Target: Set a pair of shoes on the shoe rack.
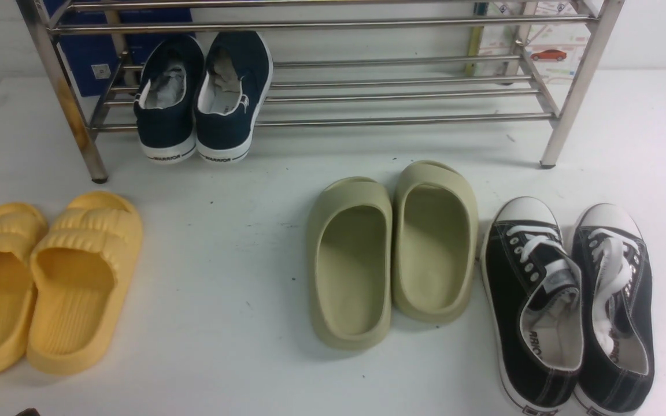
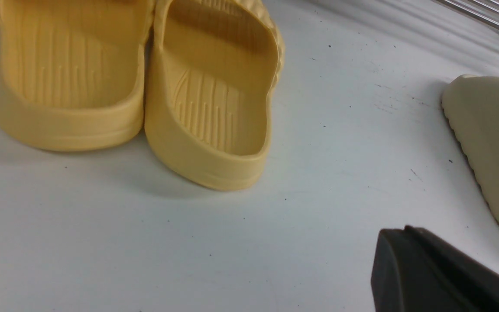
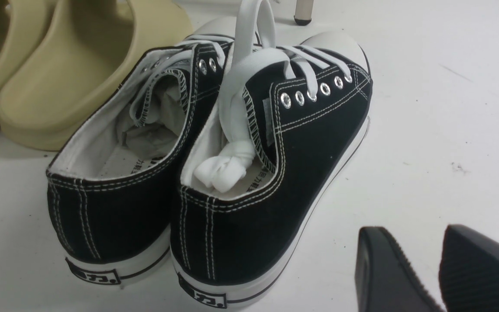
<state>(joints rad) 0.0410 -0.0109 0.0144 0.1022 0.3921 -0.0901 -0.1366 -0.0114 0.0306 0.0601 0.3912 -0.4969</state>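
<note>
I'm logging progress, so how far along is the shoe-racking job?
Partly done, it seems: the navy slip-ons sit side by side on the shoe rack. In hand: nothing; the left claw is shut and empty, the right claw open over bare table. The yellow slides, the green slides and the black sneakers are left.

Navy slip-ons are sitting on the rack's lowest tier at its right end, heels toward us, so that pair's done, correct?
Not quite: the navy slip-ons sit at the left end of the rack, not the right. The front view shows them there on the lowest tier, heels toward the camera; the rest stands.
</note>
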